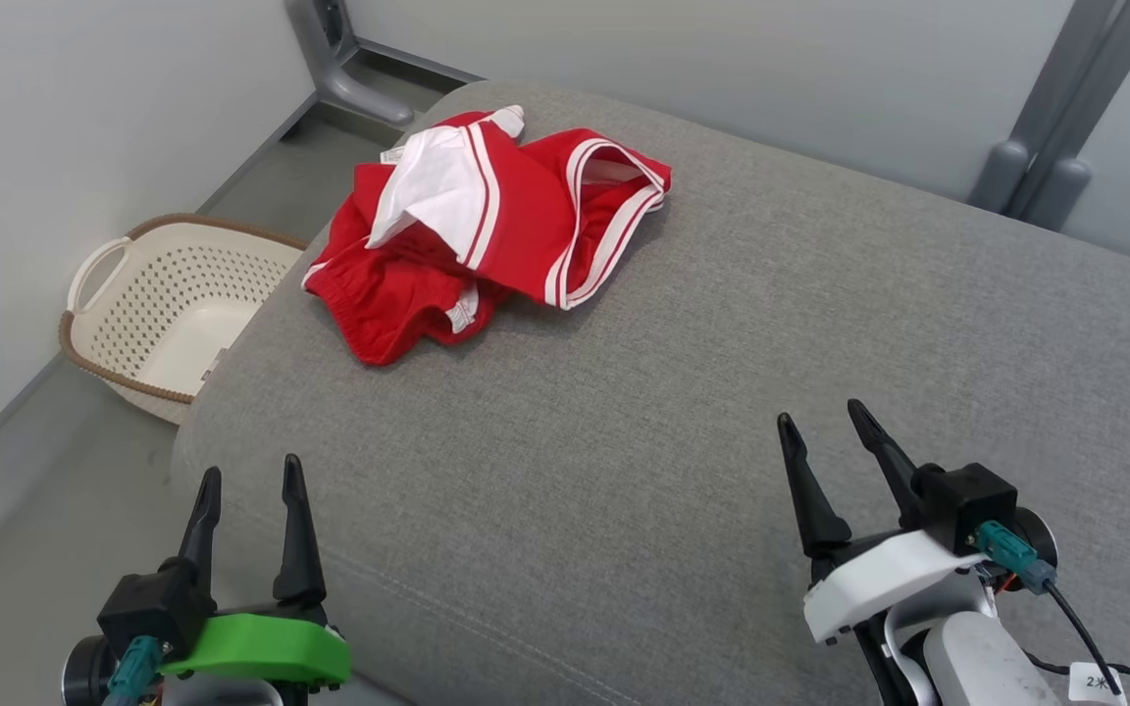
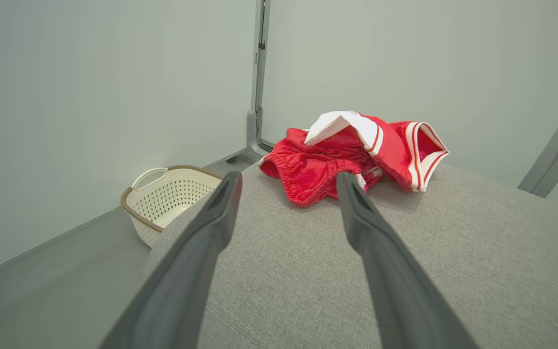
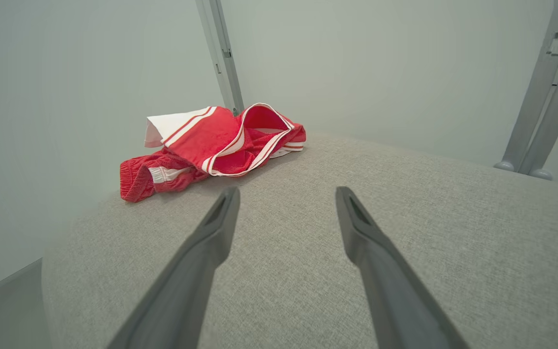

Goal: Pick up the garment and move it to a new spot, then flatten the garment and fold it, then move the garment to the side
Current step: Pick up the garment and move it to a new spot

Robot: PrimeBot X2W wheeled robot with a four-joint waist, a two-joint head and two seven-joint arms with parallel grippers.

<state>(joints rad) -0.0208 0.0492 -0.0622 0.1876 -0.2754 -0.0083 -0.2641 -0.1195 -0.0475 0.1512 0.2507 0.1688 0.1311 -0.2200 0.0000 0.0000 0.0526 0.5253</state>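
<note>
A crumpled red garment [image 1: 472, 235] with white stripes and a white panel lies in a heap at the far left of the grey cushioned surface [image 1: 683, 392]. It also shows ahead in the left wrist view, garment [image 2: 351, 155], and ahead to the left in the right wrist view, garment [image 3: 216, 145]. My left gripper [image 1: 249, 476] hovers open at the near left corner, well short of the garment. My right gripper [image 1: 825, 417] stands open at the near right, nothing between its fingers. In their own wrist views the left gripper [image 2: 288, 179] and right gripper [image 3: 286, 194] show spread, empty fingers.
A cream perforated laundry basket [image 1: 168, 314] with a brown rim stands on the floor left of the cushion, below its edge. Pale walls close in at the left and back, with grey posts [image 1: 1055, 147] at the rear. A bare stretch of cushion lies between the grippers and the garment.
</note>
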